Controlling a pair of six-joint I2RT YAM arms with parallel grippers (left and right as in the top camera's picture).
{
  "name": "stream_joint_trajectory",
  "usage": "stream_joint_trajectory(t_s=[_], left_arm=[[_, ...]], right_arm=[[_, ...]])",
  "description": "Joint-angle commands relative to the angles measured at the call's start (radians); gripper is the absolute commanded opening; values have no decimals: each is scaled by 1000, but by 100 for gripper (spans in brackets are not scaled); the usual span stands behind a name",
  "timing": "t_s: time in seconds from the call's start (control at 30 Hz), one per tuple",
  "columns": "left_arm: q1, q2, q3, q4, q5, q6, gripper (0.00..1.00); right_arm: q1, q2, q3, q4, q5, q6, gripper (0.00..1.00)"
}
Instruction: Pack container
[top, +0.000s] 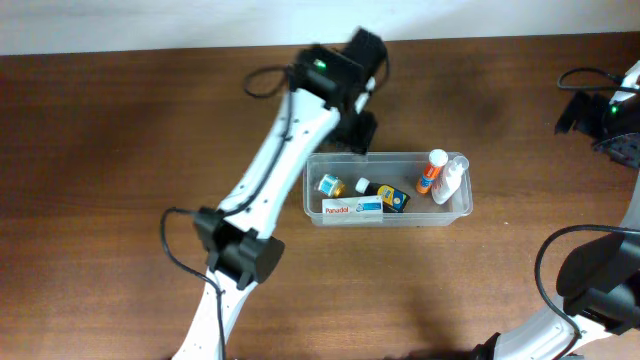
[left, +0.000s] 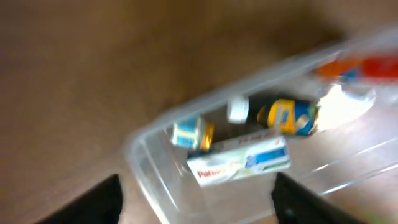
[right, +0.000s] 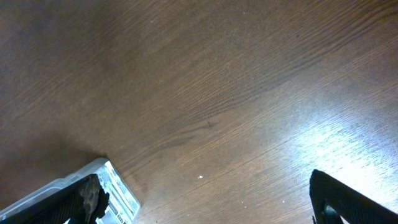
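The container (top: 388, 214) sits on the table (top: 120, 150) a little right of the middle, long sides parallel to the far edge. It already holds a white-and-blue box (top: 352, 208) lying along its near wall, a small bottle with a blue label (top: 330, 185) toward the left end, a dark bottle with a white cap (top: 385, 193) on its side mid-tub, and an orange bottle (top: 432, 172) beside a pale bottle (top: 452, 180) at the right end.

The left fingers (left: 102, 202) are spread with nothing between them. They hang above the container's far-left corner, though the left wrist view is blurred. The right fingers (right: 348, 202) are also spread wide and empty over bare wood near the table's right edge, well apart from the tub.

The tub looks like thin clear plastic, so probably light, smooth and rather slippery, with walls that would flex under a hard squeeze. Its contents lie loose and would likely slide or roll if it were tipped or jerked. The stiffest place to take hold seems to be the rim – one finger inside the wall and one outside, pinching just under the lip. The left short wall looks the better choice, since the two bottles crowd the right end. A firm but moderate pinch and a level carry would suit it.
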Motion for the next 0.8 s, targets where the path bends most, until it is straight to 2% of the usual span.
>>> stream_joint_trajectory(t_s=[0.0,0.03,0.07,0.2,0.3,0.57,0.67,0.77], left_arm=[[47,-52,90,-7,0,-3,86],[63,-78,94,-7,0,-2,87],[77,-103,93,-7,0,-2,93],[144,-240,52,-7,0,16,99],[186,-384,-77,-7,0,32,99],[208,-737,-566,-7,-41,31,99],[208,-793,-657,-7,-41,31,99],[208,-804,-674,-7,-40,31,99]], right_arm=[[3,-4,-5,1,12,5,98],[3,-4,-5,1,12,5,98],[3,-4,-5,1,12,5,98],[3,-4,-5,1,12,5,98],[3,-4,-5,1,12,5,98],[3,-4,-5,1,12,5,98],[3,-4,-5,1,12,5,98],[3,-4,-5,1,12,5,98]])
